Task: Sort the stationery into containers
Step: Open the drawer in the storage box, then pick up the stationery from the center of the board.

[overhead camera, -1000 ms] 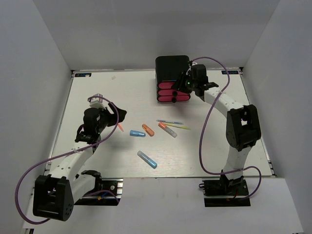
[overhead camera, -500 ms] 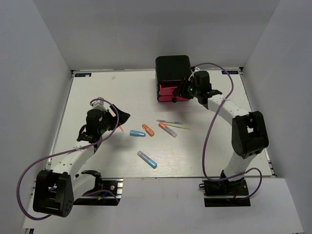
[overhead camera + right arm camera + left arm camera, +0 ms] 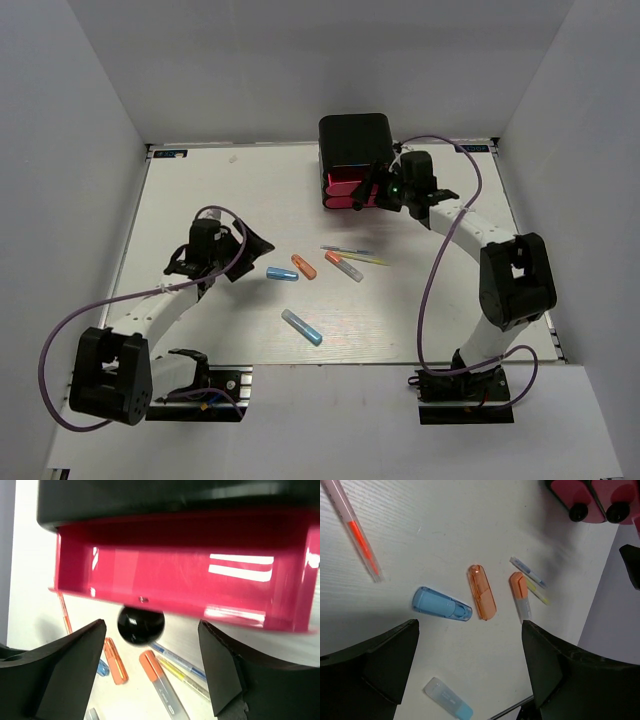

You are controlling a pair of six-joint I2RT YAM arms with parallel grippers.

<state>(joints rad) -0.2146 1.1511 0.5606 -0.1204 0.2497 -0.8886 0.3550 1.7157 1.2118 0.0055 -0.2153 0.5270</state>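
The containers are pink drawers (image 3: 347,193) in a glossy black box (image 3: 353,138). One drawer (image 3: 180,570) stands pulled out and shows nothing inside. Its black knob (image 3: 140,623) sits between the open jaws of my right gripper (image 3: 151,630) (image 3: 378,192), untouched. The stationery lies mid-table: blue marker (image 3: 441,604) (image 3: 282,273), orange marker (image 3: 482,591) (image 3: 304,266), orange-grey marker (image 3: 520,596) (image 3: 343,266), bluish pen (image 3: 527,571), yellow pen (image 3: 537,592), red pen (image 3: 357,532), pale blue-tipped marker (image 3: 448,698) (image 3: 301,327). My left gripper (image 3: 470,630) (image 3: 250,245) hovers open just left of the markers, holding nothing.
Two shut drawers with black knobs (image 3: 578,512) show at the top right of the left wrist view. White walls close in the table (image 3: 200,190) on three sides. Purple cables loop beside both arms.
The right gripper drew the drawer out by its knob, then opened and let go. The left gripper has moved right and nearer, towards the markers, opening a little wider.
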